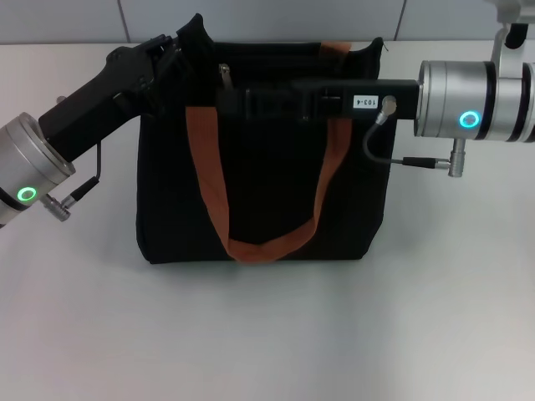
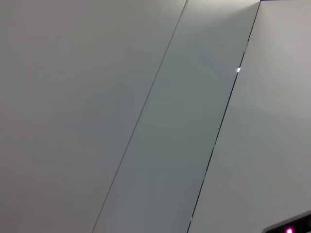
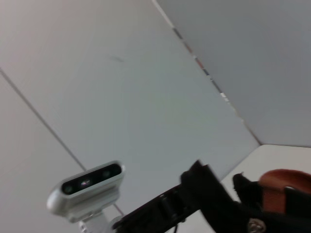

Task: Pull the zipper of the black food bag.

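The black food bag [image 1: 259, 192] stands upright in the middle of the white table, its rust-orange handle [image 1: 209, 184] hanging down the front. My left gripper [image 1: 182, 46] reaches in from the left and is shut on the bag's raised upper left corner. My right gripper [image 1: 230, 96] stretches in from the right along the bag's top edge. Its tip ends just below the small silver zipper [image 1: 224, 75], which sticks up near the left end of the zip line. In the right wrist view the bag's corner [image 3: 206, 187] and the handle [image 3: 284, 189] show.
The white table [image 1: 267, 334] spreads in front of the bag. A grey panelled wall [image 1: 267, 17] rises behind it. A cable loop [image 1: 376, 150] hangs from my right arm in front of the bag's right side. The left wrist view shows wall panels [image 2: 146, 116] and the corner of a black device with a pink light.
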`<control>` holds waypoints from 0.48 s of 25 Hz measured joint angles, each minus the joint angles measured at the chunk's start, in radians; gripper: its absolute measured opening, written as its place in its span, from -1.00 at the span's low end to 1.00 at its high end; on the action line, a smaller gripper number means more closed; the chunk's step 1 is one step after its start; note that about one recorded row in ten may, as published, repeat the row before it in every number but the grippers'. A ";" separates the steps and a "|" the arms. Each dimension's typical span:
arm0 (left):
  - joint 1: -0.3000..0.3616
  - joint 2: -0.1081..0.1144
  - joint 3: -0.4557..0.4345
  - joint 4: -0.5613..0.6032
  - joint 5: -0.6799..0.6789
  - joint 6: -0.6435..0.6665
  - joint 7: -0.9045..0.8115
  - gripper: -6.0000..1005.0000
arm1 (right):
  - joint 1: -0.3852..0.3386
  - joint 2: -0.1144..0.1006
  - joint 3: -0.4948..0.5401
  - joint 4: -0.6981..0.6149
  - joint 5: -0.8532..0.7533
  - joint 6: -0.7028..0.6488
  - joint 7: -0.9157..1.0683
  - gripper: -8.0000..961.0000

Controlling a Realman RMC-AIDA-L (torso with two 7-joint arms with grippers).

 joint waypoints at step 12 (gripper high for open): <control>0.001 0.000 0.000 -0.002 0.000 0.002 0.000 -0.92 | 0.019 0.004 -0.011 -0.003 0.004 -0.028 -0.002 0.67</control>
